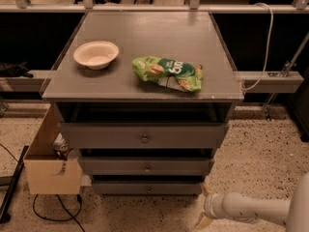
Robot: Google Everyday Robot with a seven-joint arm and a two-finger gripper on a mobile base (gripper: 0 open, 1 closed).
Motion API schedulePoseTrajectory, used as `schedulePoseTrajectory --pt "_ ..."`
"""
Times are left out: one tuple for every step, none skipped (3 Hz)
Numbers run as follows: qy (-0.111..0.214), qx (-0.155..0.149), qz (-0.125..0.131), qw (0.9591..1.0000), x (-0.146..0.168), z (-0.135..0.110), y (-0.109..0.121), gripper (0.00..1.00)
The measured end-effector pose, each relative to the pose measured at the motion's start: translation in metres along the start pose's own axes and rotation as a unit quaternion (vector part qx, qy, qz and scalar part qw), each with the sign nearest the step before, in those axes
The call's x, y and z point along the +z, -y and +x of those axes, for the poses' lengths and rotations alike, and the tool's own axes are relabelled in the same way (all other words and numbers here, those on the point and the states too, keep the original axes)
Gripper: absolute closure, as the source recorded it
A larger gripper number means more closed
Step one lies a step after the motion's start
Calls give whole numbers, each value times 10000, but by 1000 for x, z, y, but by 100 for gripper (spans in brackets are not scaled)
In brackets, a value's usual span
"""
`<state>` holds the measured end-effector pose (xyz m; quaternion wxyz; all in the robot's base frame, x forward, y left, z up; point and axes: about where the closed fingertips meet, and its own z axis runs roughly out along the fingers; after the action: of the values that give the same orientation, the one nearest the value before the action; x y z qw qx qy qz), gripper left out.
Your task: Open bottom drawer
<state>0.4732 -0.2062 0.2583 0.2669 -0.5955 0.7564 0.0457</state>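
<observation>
- Gripper point(203, 205): low at the right, close above the floor point(270, 168), just beside the lower right corner of the cabinet; yellow-tipped fingers spread apart, holding nothing.
- Bottom drawer point(120, 187): lowest and thinnest of three grey fronts, directly under the middle drawer point(116, 166); judged shut. Small round knob point(148, 188) at centre, left of the gripper and apart from it.
- Step in hand, as judged: approach to the knob, task not yet begun.
- Advised: shift left until level and square with the knob, close on the knob itself and not the panel edge, then pull straight outward without lifting or twisting.
- Risk, as judged: small knob, easy to slip off; little room above the floor.
- White bowl point(96, 54) on the cabinet top point(145, 28): upright, empty.
- Cardboard box point(50, 175) on the floor against the cabinet's left side: open at top, small items inside, not identifiable.
- Green snack bag point(168, 73): lying flat, right of the bowl, apart from it.
- Drawer contents: hidden.
</observation>
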Motion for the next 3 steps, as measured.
schedulePoseTrajectory --pt "6 19 -10 10000 3 1 3 0" --pt "41 27 63 10000 4 1 0 0" --pt "222 -64 49 9997 21 -9 -4 0"
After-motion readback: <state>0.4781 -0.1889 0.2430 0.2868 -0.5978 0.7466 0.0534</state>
